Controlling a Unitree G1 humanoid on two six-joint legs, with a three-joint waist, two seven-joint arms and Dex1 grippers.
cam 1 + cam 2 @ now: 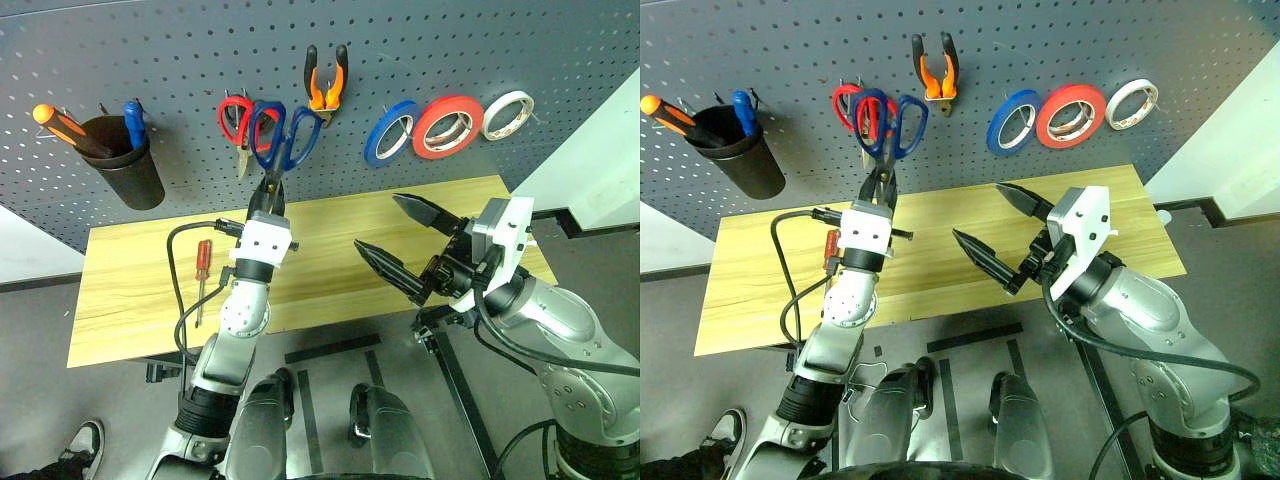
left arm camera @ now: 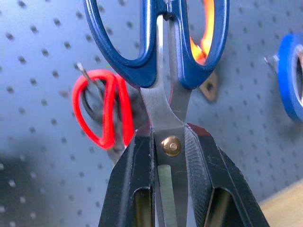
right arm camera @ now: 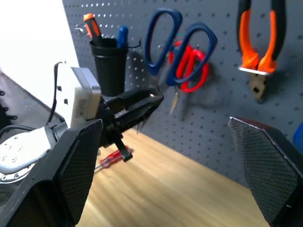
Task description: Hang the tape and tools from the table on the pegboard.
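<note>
The left gripper (image 1: 271, 190) is clamped on the blades of the blue-handled scissors (image 1: 285, 135), its 2 black fingers (image 2: 130, 189) pressed together on either side of the pivot screw. It holds them upright, handles up, in front of the pegboard (image 1: 180, 60); the handle loops overlap the red-handled scissors (image 1: 237, 120) that hang on a hook there. Whether the blue handles touch the board or a hook cannot be told.

The right gripper (image 1: 400, 240) stands over the right half of the table (image 1: 130, 300) with its fingers spread wide apart and nothing between them.

On the pegboard, the orange-and-black pliers (image 1: 326, 85) hang jaws down just right of the scissors. Further right hang 3 rolls in a row: a blue roll (image 1: 392, 132), the red tape (image 1: 447, 126) in the middle, overlapping the blue one, and a white roll (image 1: 507, 114). At the left end of the board a black cup (image 1: 125, 160) holds an orange-handled tool (image 1: 60, 125) and a blue-handled tool (image 1: 134, 122).

The red-handled screwdriver (image 1: 202, 268) lies on the table near its left end, about midway between the back and front edges, its shaft pointing toward the front edge.
</note>
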